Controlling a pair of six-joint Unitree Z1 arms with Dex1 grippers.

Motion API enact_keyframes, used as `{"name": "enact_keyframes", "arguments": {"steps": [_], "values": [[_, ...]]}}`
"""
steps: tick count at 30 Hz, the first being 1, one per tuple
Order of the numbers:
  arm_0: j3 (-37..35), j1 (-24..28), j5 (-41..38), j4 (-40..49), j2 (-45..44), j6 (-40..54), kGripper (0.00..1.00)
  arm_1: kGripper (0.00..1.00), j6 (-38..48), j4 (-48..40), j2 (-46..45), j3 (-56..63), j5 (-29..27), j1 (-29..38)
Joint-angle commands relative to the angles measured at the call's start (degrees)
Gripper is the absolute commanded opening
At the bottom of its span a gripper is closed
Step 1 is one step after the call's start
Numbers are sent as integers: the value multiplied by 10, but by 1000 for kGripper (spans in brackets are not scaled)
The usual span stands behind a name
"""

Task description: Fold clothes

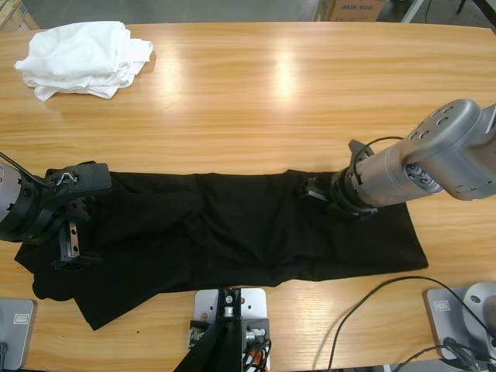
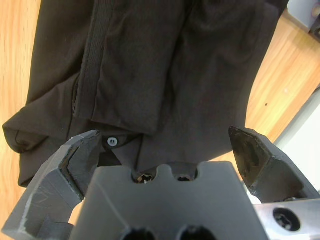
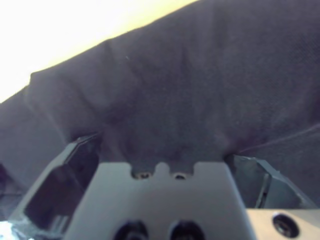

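A long wooden table [image 1: 256,85] with a glossy top is seen. Cardboard boxes [image 1: 353,9] can be made out past its far edge.

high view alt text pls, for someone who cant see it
A black shirt lies spread along the near side of a wooden table. The left end effector is over its left end, and the right end effector is on its upper edge right of the middle. A white bundle sits at the far left corner.
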Motion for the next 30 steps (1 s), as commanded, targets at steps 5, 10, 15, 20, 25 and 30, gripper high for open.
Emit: {"name": "enact_keyframes", "arguments": {"steps": [5,10,15,20,25,30], "values": [[4,-4,7,6,11,2,996,1000,-160,55,133,-12,-41,-152],[5,-4,7,6,11,1,996,1000,-218,110,168,-83,-75,-179],[4,-4,7,5,19,1,996,1000,-291,204,77,-157,-96,-190],[4,-4,4,0,26,-2,996,1000,-405,238,-71,-162,-34,-300],[-1,-4,2,-1,30,-2,996,914,-616,266,-58,-181,100,-479],[0,-4,1,0,30,-2,996,843,-834,310,42,-239,190,-597]]}}
